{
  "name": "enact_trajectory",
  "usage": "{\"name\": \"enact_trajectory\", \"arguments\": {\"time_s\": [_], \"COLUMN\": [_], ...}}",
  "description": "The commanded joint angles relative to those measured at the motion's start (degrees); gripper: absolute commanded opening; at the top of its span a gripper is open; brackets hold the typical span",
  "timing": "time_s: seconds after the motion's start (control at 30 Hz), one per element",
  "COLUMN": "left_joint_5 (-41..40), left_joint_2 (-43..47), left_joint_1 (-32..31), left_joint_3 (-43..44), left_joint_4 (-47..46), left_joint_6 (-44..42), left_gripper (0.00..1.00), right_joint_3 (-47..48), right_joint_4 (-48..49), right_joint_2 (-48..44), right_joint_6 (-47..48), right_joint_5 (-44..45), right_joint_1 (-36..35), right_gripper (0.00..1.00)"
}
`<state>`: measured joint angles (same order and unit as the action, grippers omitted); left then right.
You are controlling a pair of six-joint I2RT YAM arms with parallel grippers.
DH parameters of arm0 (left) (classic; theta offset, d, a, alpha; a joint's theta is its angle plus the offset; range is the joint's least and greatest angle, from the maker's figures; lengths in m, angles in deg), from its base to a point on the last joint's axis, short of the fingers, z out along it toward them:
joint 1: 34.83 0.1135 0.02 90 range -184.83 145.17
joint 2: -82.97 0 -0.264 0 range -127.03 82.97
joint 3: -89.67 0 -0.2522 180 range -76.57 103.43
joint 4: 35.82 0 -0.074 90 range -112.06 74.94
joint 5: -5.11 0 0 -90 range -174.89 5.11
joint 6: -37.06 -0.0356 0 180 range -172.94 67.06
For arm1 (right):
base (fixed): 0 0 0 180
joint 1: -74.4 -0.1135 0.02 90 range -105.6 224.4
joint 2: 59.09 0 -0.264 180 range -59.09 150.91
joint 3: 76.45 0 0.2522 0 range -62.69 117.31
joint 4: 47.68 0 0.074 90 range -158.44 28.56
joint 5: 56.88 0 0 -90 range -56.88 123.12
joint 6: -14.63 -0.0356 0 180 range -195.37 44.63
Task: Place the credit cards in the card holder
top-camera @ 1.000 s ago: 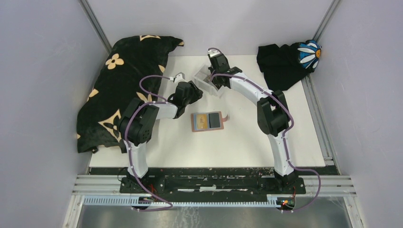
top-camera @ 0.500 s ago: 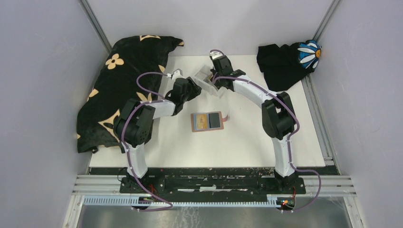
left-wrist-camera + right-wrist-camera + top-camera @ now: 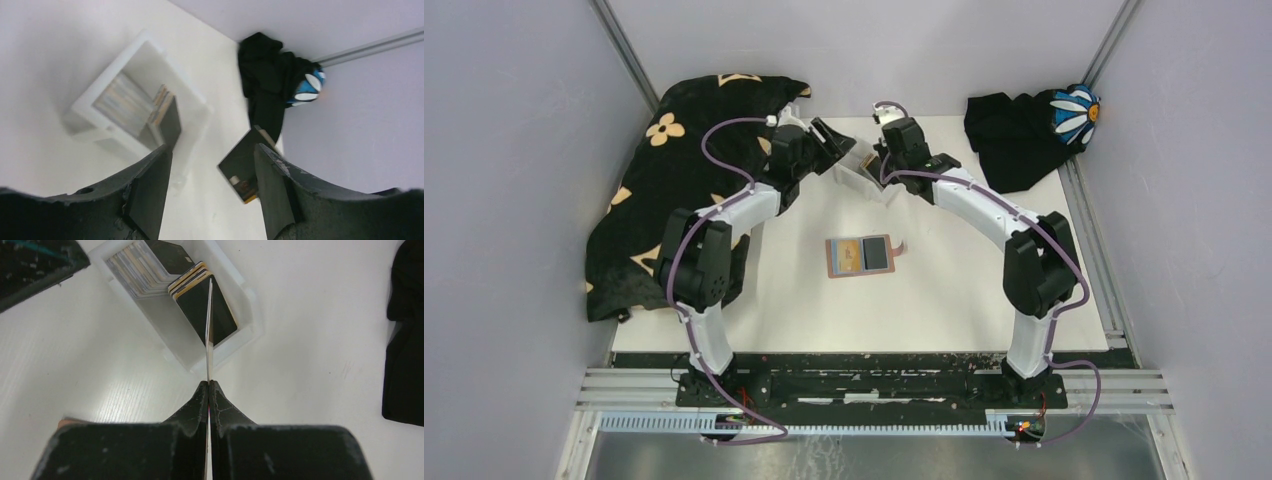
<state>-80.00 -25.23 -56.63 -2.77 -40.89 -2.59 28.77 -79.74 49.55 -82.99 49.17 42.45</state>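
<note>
Shows the credit cards (image 3: 150,270) stacked on edge inside the white tray (image 3: 240,295), a dark card (image 3: 207,310) leaning at the front of the stack; finds a single card (image 3: 209,335) above the tray, pinched tight between the closed jaws of the right gripper (image 3: 208,386); presents it edge-on in the right wrist view, but shows its dark face in the left wrist view. Sets the card holder (image 3: 861,256) open and flat, well to the near side of the tray. Keeps the left gripper (image 3: 211,150) just beside the tray's left end, jaws spread wide, gripping nothing; hides much of the tray under both arms from above. Compared with half a second ago, puts the left gripper farther back beside the tray and the right elbow farther out; leaves the card holder unmoved.
</note>
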Motion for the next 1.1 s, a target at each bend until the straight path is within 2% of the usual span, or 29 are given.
{"name": "enact_trajectory", "arguments": {"time_s": [0.0,0.03,0.07,0.17,0.37,0.47,0.9,1.07], "left_joint_5": [10.7,12.5,14.6,20.0,24.7,27.1,34.0,36.2], "left_joint_2": [-1.3,-1.8,-2.5,-4.4,-6.4,-7.1,-10.0,-11.1], "left_joint_1": [0.5,0.5,0.6,0.7,1.1,1.5,1.6,1.6], "left_joint_3": [5.2,6.1,7.0,9.5,10.3,8.7,8.6,8.5], "left_joint_4": [0.4,0.6,0.8,1.1,2.2,-2.0,-7.3,-10.0], "left_joint_6": [6.8,7.8,8.5,10.7,12.6,16.1,21.7,23.4], "left_gripper": [0.78,0.94,1.00,0.99,0.99,1.00,0.88,0.78], "right_joint_3": [-1.7,-1.9,-2.1,-1.7,-1.3,-0.9,0.0,-0.1], "right_joint_4": [3.1,3.3,3.4,3.5,3.6,3.6,4.5,4.7], "right_joint_2": [-3.2,-3.4,-3.5,-3.5,-3.5,-3.1,-2.1,-2.0], "right_joint_6": [0.5,0.6,0.6,1.0,1.9,2.4,5.8,7.6], "right_joint_5": [0.3,0.3,0.4,0.9,2.0,2.1,3.1,4.3], "right_joint_1": [-1.5,-1.7,-1.9,-2.6,-3.4,-3.7,-5.5,-6.5], "right_gripper": [0.01,0.01,0.01,0.01,0.01,0.01,0.01,0.01]}}
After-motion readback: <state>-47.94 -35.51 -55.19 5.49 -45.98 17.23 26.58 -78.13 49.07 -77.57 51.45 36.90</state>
